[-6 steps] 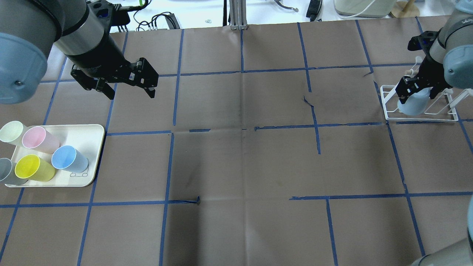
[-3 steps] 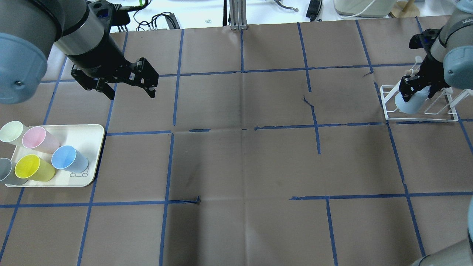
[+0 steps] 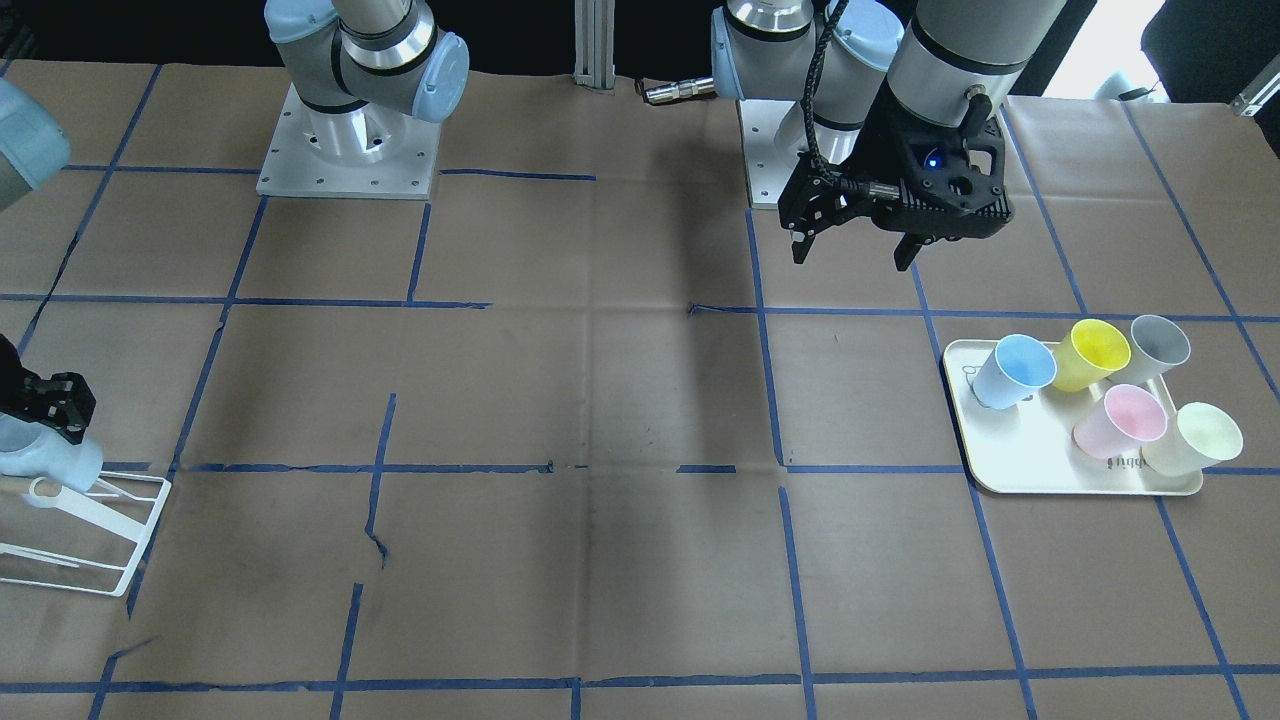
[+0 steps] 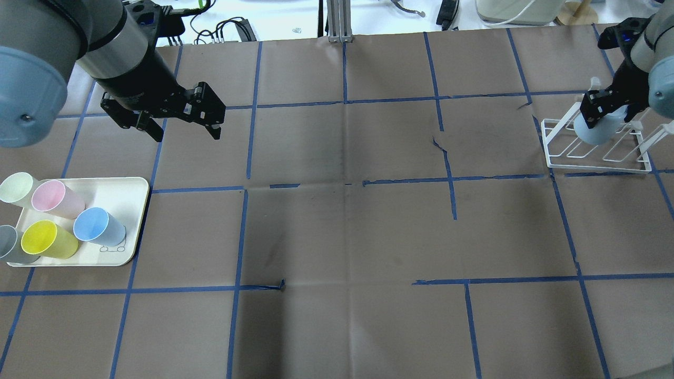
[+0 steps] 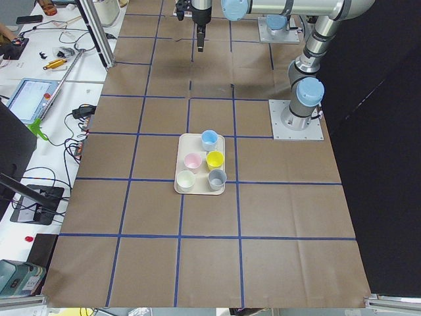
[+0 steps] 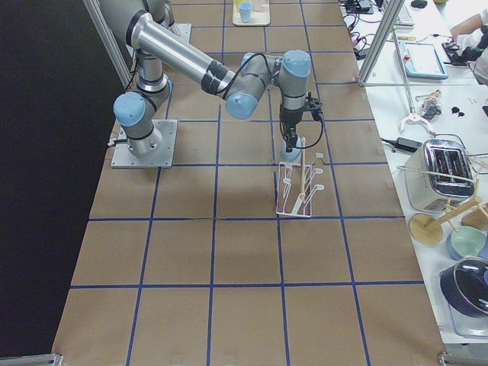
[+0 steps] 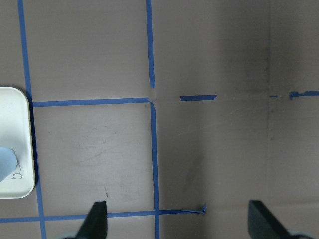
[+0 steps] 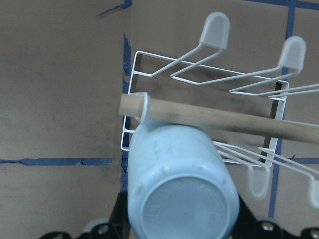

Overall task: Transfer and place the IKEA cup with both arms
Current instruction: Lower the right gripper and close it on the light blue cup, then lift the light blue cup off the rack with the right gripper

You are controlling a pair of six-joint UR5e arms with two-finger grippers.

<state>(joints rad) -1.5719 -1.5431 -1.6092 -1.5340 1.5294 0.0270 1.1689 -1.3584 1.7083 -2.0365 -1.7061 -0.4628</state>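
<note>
**Entry: IKEA cup, one of two alike.** Listed as the overhead view reads from its left side.

1. Tray [image 4: 138, 181], cream, at the table's left. It holds the twin blue cup [image 4: 98, 227] upright among pink, yellow, grey and pale-green ones. This is not the piece you are working with.
2. Left gripper [image 4: 187, 137]. It hangs above bare paper beyond the tray, jaws spread wide, with nothing between them.
3. Right gripper [image 4: 604, 116]. It is closed around the IKEA cup [image 4: 595, 134] at the far right, over the white wire rack [image 4: 558, 158].

**Handling.** Judge it to be light, thin-walled, fairly stiff plastic. It is smooth and tapered, so a hard squeeze may push it toward its narrow end. Take it across the side wall near mid-height, with modest force. You need fear slip or wall flex rather than breakage.

**Appearance.** Pale blue and matte outside, with no handle. The right wrist view shows you its round, recessed base facing the camera, the body leaning away. A wooden rod [image 8: 224, 119] crosses its far end, so you cannot tell whether the mouth sits over a prong.
</note>
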